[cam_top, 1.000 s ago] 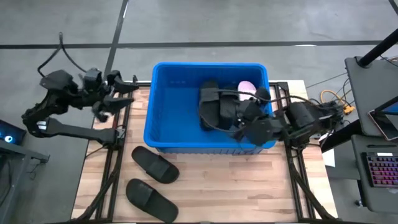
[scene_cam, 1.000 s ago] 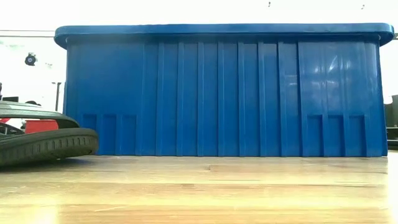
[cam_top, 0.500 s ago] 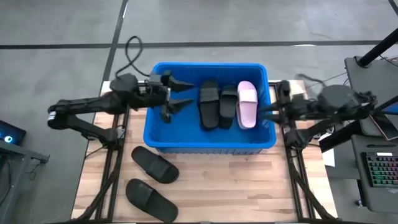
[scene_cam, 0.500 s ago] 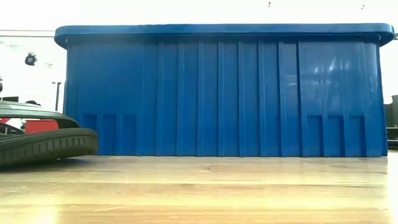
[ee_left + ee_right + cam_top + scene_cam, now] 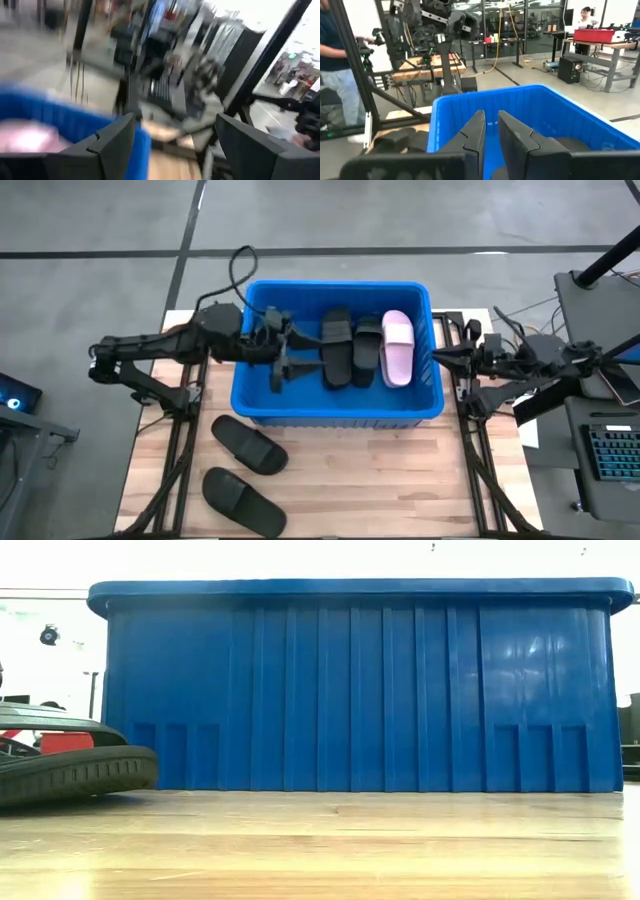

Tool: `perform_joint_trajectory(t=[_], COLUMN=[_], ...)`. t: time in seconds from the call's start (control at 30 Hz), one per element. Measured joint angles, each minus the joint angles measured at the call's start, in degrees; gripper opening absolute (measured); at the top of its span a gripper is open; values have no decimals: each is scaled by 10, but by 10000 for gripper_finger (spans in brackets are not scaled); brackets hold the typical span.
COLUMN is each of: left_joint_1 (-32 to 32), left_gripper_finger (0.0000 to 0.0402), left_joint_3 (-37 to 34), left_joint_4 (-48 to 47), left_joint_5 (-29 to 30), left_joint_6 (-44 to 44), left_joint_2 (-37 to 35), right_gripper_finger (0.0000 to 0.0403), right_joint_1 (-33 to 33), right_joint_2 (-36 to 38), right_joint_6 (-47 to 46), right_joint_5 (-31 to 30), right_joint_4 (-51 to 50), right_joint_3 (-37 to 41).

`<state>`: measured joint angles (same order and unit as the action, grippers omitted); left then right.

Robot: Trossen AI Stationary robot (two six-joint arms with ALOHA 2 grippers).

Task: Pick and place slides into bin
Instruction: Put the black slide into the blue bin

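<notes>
The left gripper (image 5: 283, 357) hung over the left part of the large bright blue rectangular plastic bin (image 5: 258, 402), jaws spread wide and empty. The right gripper (image 5: 440, 358) sat just outside the bin's right rim, fingers (image 5: 474, 131) nearly together, gripping nothing. Inside the bin lay two matte black rubber slides (image 5: 336, 345) and a pale pink slide (image 5: 397, 347); two more black slides (image 5: 247, 445) lay on the wooden table (image 5: 400, 480) in front of the bin.
</notes>
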<state>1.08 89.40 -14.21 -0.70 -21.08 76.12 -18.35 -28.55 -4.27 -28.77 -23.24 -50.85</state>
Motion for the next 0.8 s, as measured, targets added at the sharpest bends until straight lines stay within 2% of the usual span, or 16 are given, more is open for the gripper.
perform_joint_trajectory(t=[0.17,0.4,0.6,0.8], left_joint_1=[36,112,198,266], left_gripper_finger=[262,262,262,262], left_joint_3=[41,58,58,57], left_joint_4=[-163,-337,-452,-496], left_joint_5=[-6,-39,-41,-62], left_joint_6=[-135,-399,-581,-676], left_joint_2=[14,18,47,112], right_gripper_finger=[44,45,45,43], right_joint_1=[0,0,0,0], right_joint_2=[3,-5,-5,-5], right_joint_6=[22,59,60,61], right_joint_5=[-16,-87,-110,-110], right_joint_4=[0,1,1,0], right_joint_3=[15,14,14,14])
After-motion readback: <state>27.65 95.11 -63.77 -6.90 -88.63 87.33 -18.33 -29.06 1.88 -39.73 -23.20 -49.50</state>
